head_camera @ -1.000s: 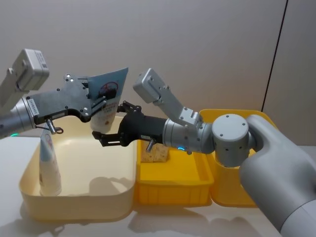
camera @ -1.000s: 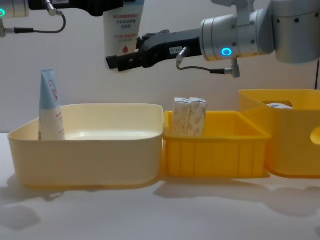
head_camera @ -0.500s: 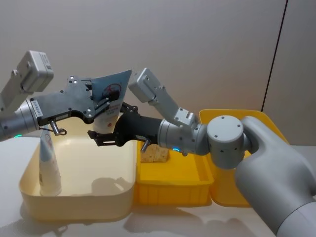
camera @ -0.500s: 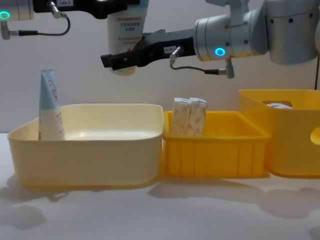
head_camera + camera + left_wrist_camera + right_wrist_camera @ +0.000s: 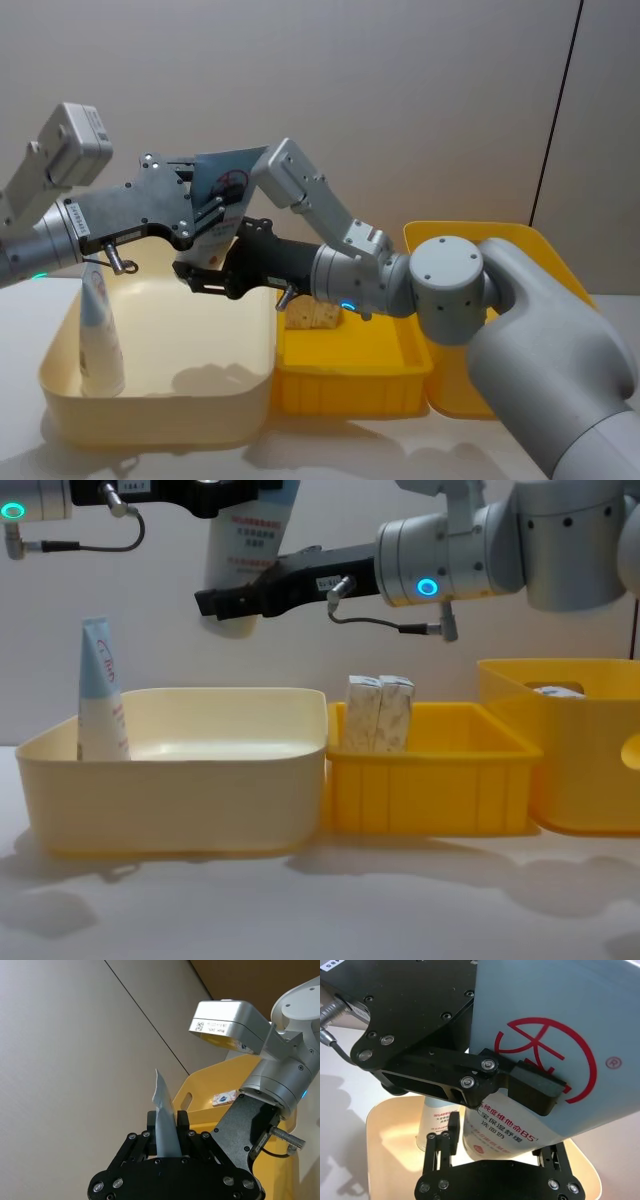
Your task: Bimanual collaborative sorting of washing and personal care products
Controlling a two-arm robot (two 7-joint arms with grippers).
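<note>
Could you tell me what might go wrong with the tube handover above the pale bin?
1. The left gripper is shut on the held tube while the right gripper, open, straddles its lower end; releasing before that one shuts could drop it.
2. The two grippers are very close, so they might collide.
3. A dropped tube could topple the tube standing in the pale bin.

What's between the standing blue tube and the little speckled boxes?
In the chest view, bare cream bin floor and its wall lie between the standing pale-blue tube and the small speckled boxes.
</note>
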